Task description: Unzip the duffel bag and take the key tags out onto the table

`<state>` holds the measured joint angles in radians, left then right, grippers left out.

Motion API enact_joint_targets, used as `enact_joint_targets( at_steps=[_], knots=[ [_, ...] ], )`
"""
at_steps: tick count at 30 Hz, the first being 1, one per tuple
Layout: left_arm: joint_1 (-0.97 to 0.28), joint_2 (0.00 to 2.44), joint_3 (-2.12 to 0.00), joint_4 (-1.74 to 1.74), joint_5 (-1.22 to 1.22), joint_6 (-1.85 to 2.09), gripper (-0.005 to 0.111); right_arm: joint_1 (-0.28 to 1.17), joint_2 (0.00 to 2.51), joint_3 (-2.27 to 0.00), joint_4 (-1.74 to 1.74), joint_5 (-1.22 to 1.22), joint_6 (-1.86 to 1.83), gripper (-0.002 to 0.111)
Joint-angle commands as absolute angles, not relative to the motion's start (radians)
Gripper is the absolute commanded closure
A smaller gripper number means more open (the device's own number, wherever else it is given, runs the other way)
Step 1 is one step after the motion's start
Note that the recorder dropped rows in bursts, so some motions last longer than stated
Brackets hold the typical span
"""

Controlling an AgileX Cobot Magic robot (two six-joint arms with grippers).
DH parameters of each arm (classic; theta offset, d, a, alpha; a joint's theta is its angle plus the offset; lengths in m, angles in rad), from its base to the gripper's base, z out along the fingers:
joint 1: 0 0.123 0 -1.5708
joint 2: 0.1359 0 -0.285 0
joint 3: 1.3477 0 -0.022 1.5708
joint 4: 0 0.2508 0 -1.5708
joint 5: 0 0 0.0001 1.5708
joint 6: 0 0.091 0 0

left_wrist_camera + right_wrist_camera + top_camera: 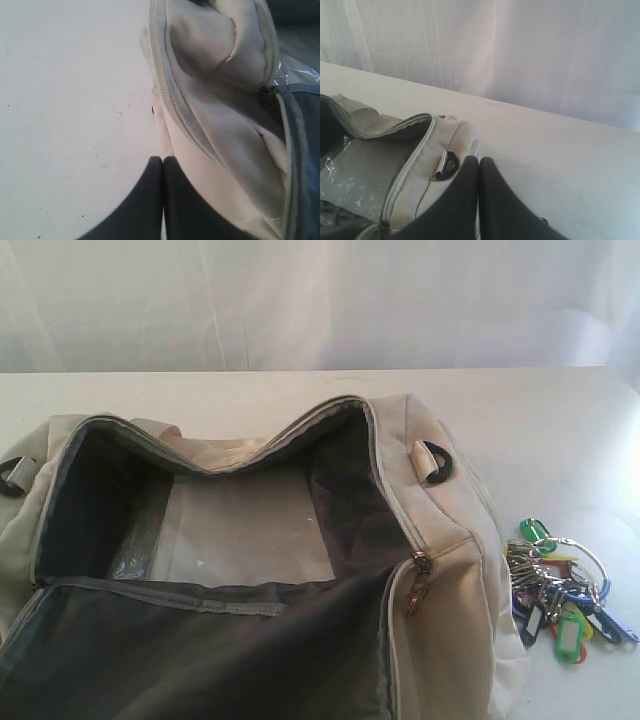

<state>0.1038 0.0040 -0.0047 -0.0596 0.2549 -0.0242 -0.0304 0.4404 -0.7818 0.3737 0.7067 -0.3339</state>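
Observation:
The cream duffel bag [450, 570] lies unzipped on the white table [300, 395], its dark grey lining and a clear plastic base panel showing inside. The key tags [560, 595], green, blue, yellow and red on metal rings, rest on the table just right of the bag. No arm shows in the exterior view. My left gripper [163, 159] is shut on the fabric at the bag's [215, 100] zipped end. My right gripper [479, 160] is shut and empty above the bag's [420, 165] other end, near a dark metal ring [447, 165].
A white curtain [320, 300] hangs behind the table's far edge. Bare tabletop [65, 100] lies left of the bag and beyond its right end [560, 150].

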Motion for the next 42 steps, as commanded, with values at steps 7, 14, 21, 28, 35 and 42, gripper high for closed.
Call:
enact_joint_targets(
  at_steps=[7, 14, 21, 28, 35, 42],
  knots=[
    [0.105, 0.0, 0.0, -0.062, 0.251, -0.023, 0.107, -0.04, 0.434, -0.777, 0.369, 0.703, -0.336, 0.108],
    [0.105, 0.0, 0.0, -0.059, 0.251, -0.023, 0.107, -0.04, 0.434, -0.777, 0.369, 0.703, -0.336, 0.108],
    [0.105, 0.0, 0.0, -0.059, 0.251, -0.023, 0.107, -0.04, 0.434, -0.777, 0.369, 0.703, -0.336, 0.108],
    [0.105, 0.0, 0.0, -0.059, 0.251, -0.023, 0.107, -0.076, 0.367, -0.777, 0.392, 0.696, -0.336, 0.108],
    [0.105, 0.0, 0.0, -0.059, 0.253, -0.023, 0.107, -0.169, 0.161, -0.777, 0.391, 0.733, -0.335, 0.108],
    [0.105, 0.0, 0.0, -0.059, 0.253, -0.023, 0.107, -0.18, 0.011, -0.777, 0.391, 0.778, -0.333, 0.108]
  ],
)
